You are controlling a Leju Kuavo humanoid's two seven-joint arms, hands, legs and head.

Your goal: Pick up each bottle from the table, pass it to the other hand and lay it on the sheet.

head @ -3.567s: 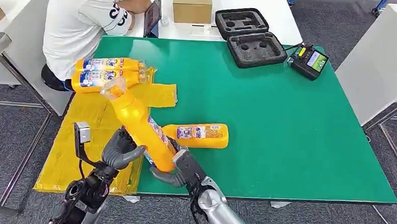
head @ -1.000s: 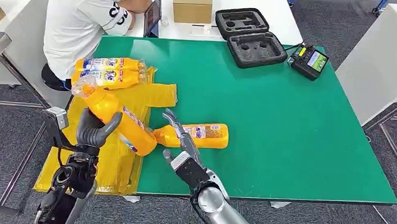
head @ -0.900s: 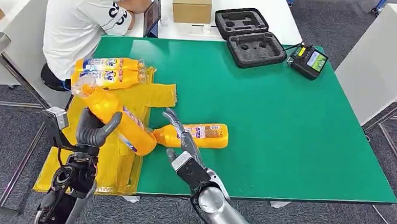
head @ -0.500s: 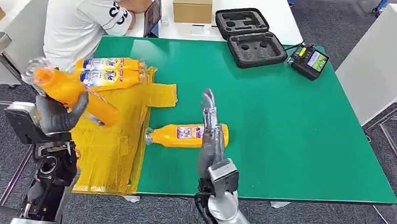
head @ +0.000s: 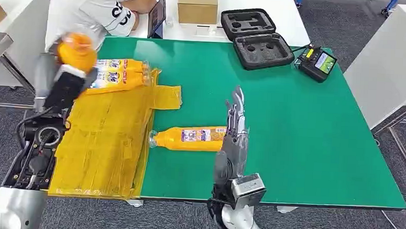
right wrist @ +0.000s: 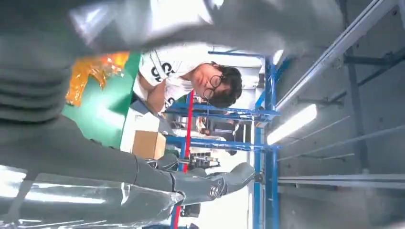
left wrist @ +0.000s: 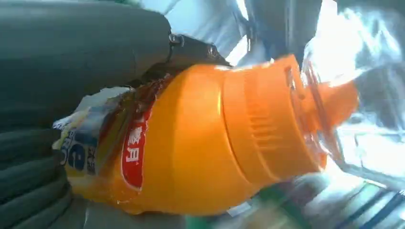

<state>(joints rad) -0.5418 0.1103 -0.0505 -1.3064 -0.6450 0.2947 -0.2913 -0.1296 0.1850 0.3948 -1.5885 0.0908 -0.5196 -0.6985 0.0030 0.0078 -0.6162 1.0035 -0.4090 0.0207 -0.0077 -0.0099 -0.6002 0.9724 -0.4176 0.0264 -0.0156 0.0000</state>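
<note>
My left hand [head: 65,88] grips an orange bottle [head: 76,51] and holds it high above the far left end of the yellow sheet [head: 105,141]. The left wrist view shows that bottle [left wrist: 205,143] up close, with my fingers [left wrist: 71,57] wrapped round its label. Two more orange bottles [head: 117,65] [head: 120,79] lie side by side at the sheet's far end. Another bottle [head: 189,137] lies on the green table [head: 295,124], cap toward the sheet. My right hand [head: 233,139] stands raised and open in front of that bottle's base, its fingers [right wrist: 191,183] straight.
A person in a white shirt [head: 91,6] sits at the table's far left corner. A cardboard box [head: 197,4], an open black foam case [head: 254,38] and a controller [head: 316,61] stand along the far edge. White tables flank both sides.
My left arm has carried the bottle up and back over the sheet's left side. My right hand has let go, swung right and risen with its fingers straight.
</note>
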